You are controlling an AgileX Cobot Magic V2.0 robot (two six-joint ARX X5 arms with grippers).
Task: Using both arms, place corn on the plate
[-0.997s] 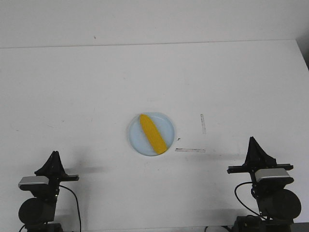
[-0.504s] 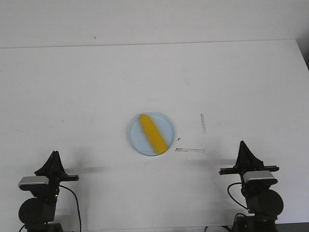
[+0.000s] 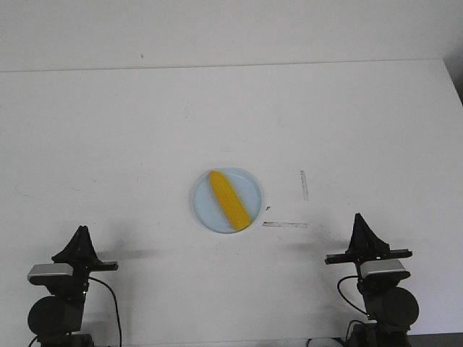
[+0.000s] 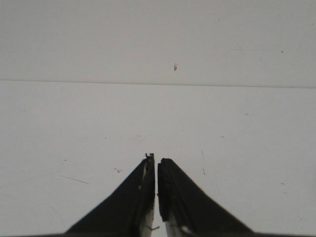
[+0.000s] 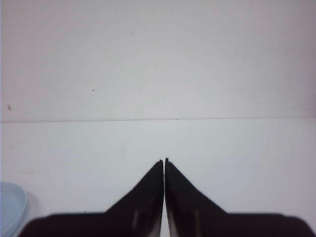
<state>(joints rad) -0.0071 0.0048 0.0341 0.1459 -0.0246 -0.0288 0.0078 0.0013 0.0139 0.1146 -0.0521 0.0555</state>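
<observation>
Both hands, left hand (image 3: 82, 233) and right hand (image 3: 359, 219), are clenched empty; corn (image 3: 228, 200) lies on plate (image 3: 204, 207).

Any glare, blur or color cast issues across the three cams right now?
Front view: even, bright light, the corn and plate sharp, soft shadows beside both arms. Left wrist view: greyish, the left gripper fairly crisp, table specks visible. Right wrist view: pinkish cast, softer overall, right gripper base blurred, plate rim out of focus at the edge.

White table (image 3: 108, 130), apparently white wall (image 3: 217, 29).
</observation>
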